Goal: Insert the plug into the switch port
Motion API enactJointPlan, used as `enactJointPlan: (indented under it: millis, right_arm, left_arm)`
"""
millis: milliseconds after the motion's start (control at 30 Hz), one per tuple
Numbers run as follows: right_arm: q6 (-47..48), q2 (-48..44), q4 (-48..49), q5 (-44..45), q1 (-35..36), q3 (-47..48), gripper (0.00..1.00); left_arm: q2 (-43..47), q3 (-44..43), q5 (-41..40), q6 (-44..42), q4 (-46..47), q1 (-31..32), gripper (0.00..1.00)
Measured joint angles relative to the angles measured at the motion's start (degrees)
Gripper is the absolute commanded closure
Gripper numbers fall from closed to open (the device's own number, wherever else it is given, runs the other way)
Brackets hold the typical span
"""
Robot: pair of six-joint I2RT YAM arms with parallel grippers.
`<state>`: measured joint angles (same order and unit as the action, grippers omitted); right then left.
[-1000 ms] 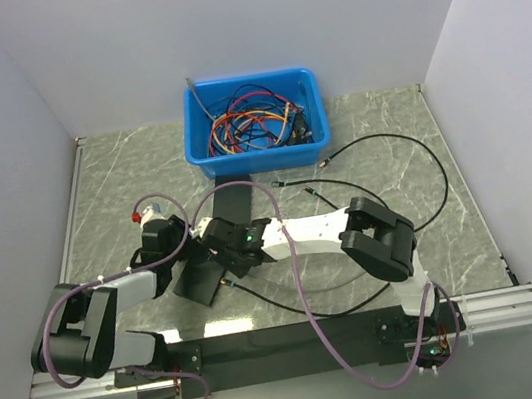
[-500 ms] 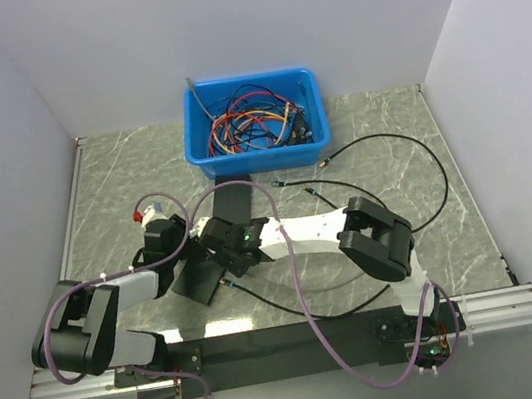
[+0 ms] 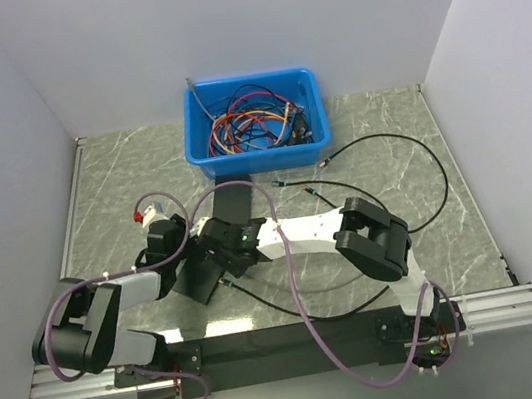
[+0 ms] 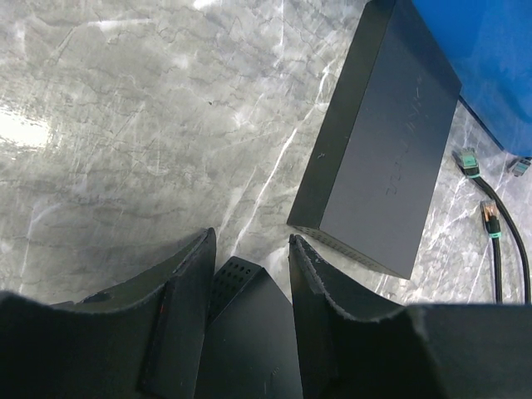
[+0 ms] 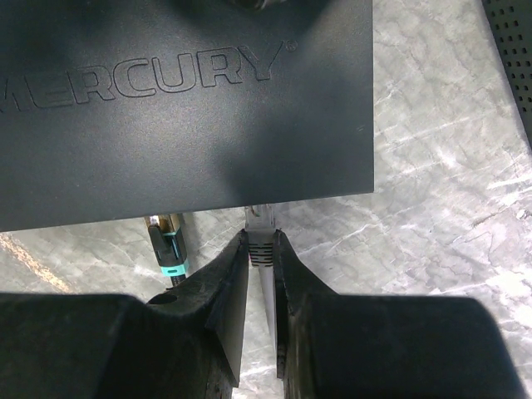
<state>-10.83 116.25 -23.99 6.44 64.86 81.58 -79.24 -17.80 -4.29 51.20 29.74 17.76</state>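
Seating plug [image 5: 260,223] at switch [image 5: 183,108] front edge.
Plug is pinched narrowly by right gripper [image 5: 262,249]; left gripper is part open at the switch; straight, level advance is advised.

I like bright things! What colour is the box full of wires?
The box is blue; the top external view shows it best.

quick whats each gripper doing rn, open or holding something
left gripper: part open at the switch
right gripper: closed on the plug
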Motion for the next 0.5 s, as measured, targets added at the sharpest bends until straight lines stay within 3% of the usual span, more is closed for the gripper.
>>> enactJointPlan:
  millis: [500]
  right_arm:
    - [-1.51,-0.02,0.11,-1.49,-0.76,0.07,1.0]
  left_arm:
    - [-1.09,0.55,-2.19,0.59,2.91,1.14,0.54]
